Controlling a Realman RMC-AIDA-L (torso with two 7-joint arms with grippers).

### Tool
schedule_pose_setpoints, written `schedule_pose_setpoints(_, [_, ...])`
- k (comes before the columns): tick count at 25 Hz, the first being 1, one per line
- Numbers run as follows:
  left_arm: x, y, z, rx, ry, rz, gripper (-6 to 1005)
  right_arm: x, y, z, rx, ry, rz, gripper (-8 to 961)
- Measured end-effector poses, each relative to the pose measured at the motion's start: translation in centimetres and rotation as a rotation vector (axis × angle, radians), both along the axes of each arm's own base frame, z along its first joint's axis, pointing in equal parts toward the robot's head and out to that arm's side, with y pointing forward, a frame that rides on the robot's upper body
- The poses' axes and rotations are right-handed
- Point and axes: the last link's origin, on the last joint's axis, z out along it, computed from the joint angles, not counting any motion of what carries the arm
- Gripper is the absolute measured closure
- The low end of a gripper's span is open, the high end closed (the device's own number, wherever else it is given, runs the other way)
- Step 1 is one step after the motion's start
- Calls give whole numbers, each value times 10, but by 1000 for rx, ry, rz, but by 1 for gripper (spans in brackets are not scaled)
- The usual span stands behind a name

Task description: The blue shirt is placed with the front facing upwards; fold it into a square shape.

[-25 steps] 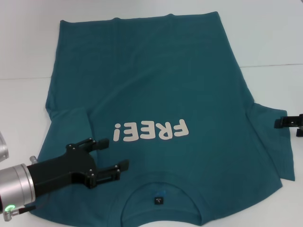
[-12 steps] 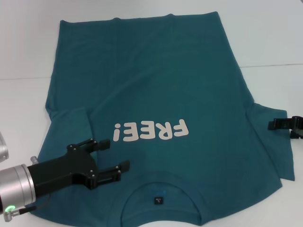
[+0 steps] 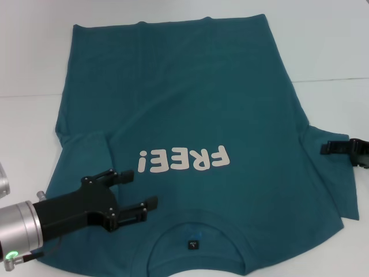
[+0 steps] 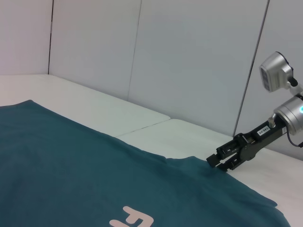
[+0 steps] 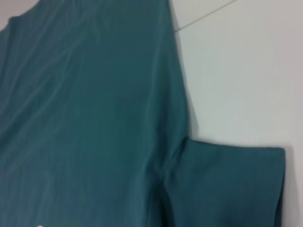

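The right tool (image 3: 324, 148) has slid further in from the bench edge over the shirt's (image 3: 190, 104) right sleeve, now reaching closer to the body seam.

The blue shirt (image 3: 190, 115) lies flat and covers most of the white table (image 3: 328, 46), leaving bare strips at both sides and beyond the hem. Left gripper (image 3: 141, 187), fingers apart, hangs over the chest; right gripper (image 3: 326, 148) reaches over the sleeve edge.

Bright even light, faint shadows; right wrist view soft-focused.
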Motion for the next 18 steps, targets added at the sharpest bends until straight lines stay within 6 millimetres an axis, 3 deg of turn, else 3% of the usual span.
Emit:
schedule_pose_setpoints(15, [0, 0, 0, -2, 0, 0, 162, 1, -2, 1, 11, 23, 3, 53])
schedule_pose_setpoints(18, [0, 0, 0, -2, 0, 0, 162, 1, -2, 2, 3, 20, 11, 183])
